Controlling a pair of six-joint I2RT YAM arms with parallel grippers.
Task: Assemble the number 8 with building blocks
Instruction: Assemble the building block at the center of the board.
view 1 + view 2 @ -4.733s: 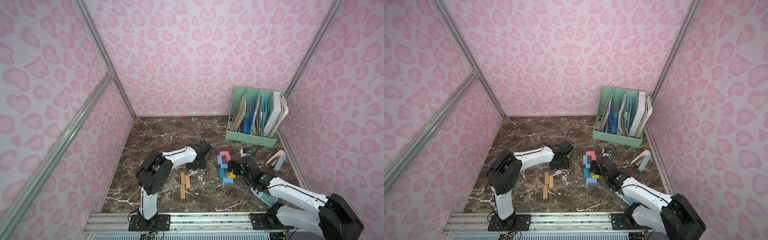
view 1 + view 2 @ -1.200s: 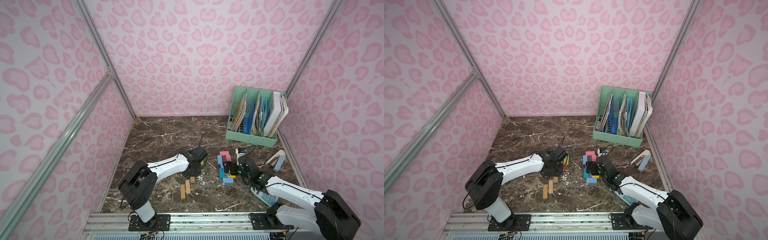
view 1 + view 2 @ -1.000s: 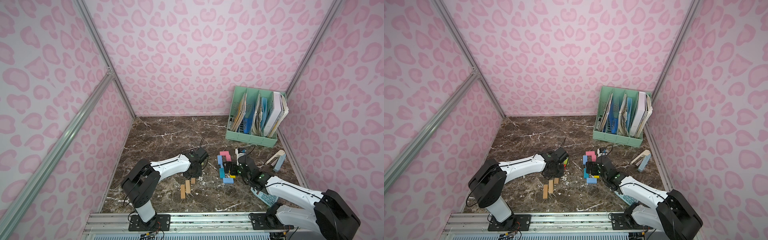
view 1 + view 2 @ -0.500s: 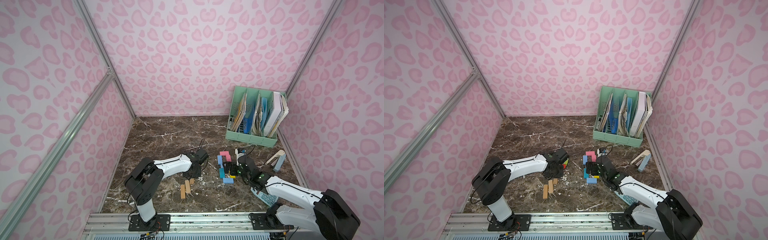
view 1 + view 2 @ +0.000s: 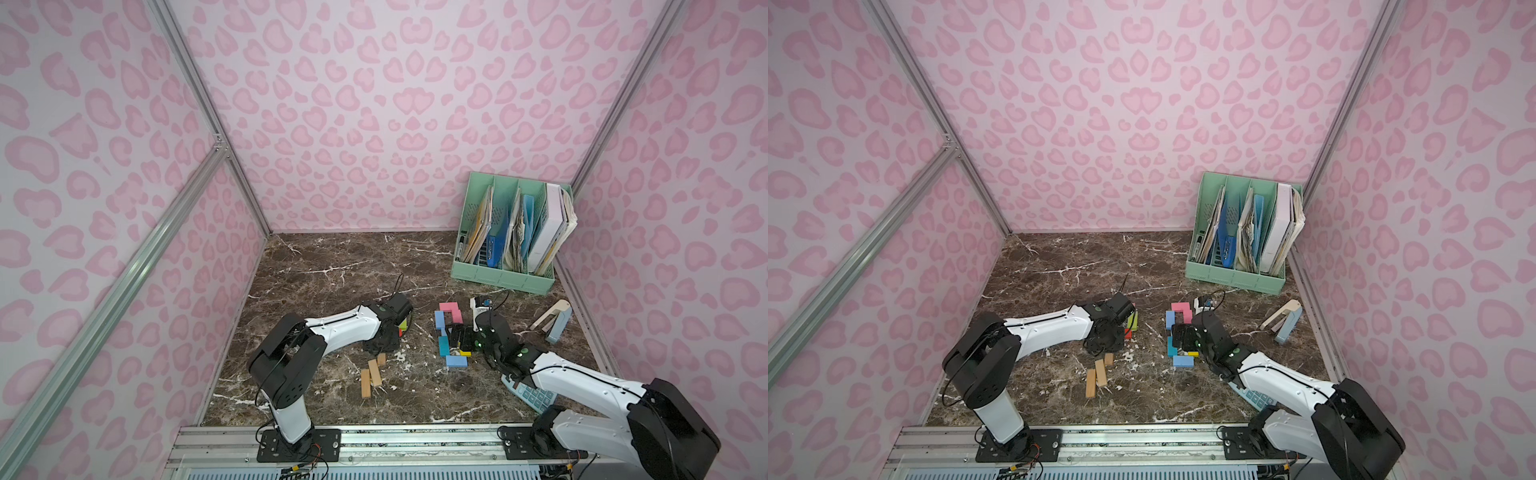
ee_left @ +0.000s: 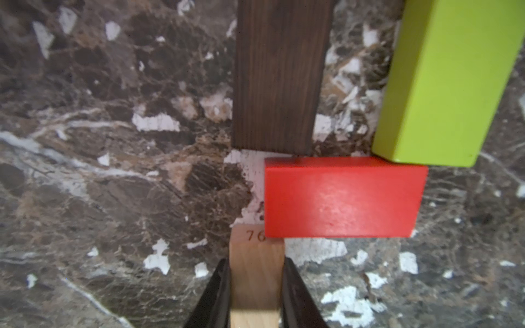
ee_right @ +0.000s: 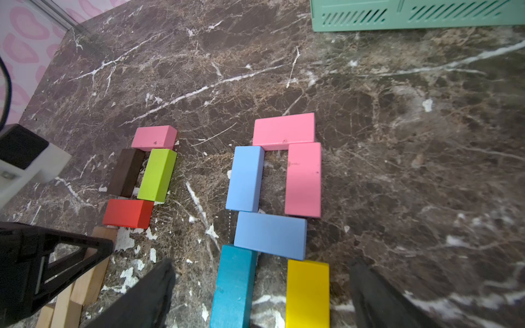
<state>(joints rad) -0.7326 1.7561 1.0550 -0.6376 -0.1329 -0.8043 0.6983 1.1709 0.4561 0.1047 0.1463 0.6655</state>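
Observation:
On the right, the building blocks form a figure in both top views: pink (image 7: 284,129), pink (image 7: 303,179), light blue (image 7: 245,177), light blue (image 7: 270,234), teal (image 7: 234,286) and yellow (image 7: 308,292). My right gripper (image 7: 264,286) hovers open over the teal and yellow ones, touching neither. To the left lie a pink block (image 7: 153,137), a dark brown one (image 6: 279,76), a green one (image 6: 446,82) and a red one (image 6: 343,197). My left gripper (image 6: 255,261) is shut on a tan block (image 6: 255,284) whose end meets the red block's corner.
Two loose tan blocks (image 5: 365,382) (image 5: 375,372) lie near the front beside the left gripper (image 5: 380,345). A mint file rack (image 5: 503,278) stands at the back right. A stapler (image 5: 555,320) and a pale blue calculator (image 5: 530,395) lie along the right wall.
Since several seconds ago the left gripper has come nearer the front and now holds a tan block against the red one. Over the last second it shifted only slightly. The right arm stays put.

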